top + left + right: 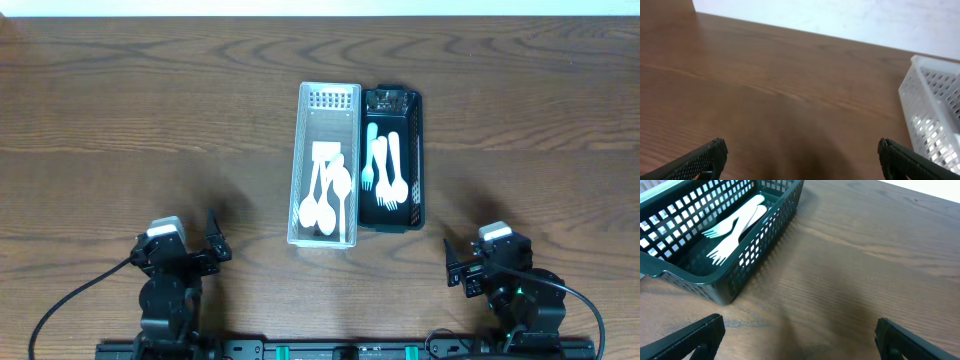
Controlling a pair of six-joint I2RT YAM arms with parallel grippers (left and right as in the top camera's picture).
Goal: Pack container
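A brown wood-grain table (120,120) fills the overhead view, with a pale strip of wall along its far edge. At the near edge sit the two black robot arms, the left arm (165,290) and the right arm (522,300), well apart from each other and from the containers.

In the middle of the table two long slotted baskets lie side by side, their long walls touching or nearly so. The white perforated plastic basket (331,99) is on the left and reaches a little nearer to the arms. The dark green lattice plastic basket (391,100) is on the right.

The left end effector (800,155) hovers over bare wood with its jaws spread wide and nothing between them. Its textured black fingertips (710,154) show only at the bottom corners of the left wrist view, and a corner of the white basket shows at that view's right edge. The right end effector (799,332) is likewise spread wide and holds nothing. It sits near the closest corner of the dark green basket without touching it.

Several white plastic spoons (325,208) lie lengthwise in the white basket, most bowls toward the near end, overlapping one another. In the dark green basket lie pale plastic utensils (385,175), also lengthwise. Among them the right wrist view shows two white plastic forks (732,232) resting together on the basket floor, tines pointing toward the near end wall.
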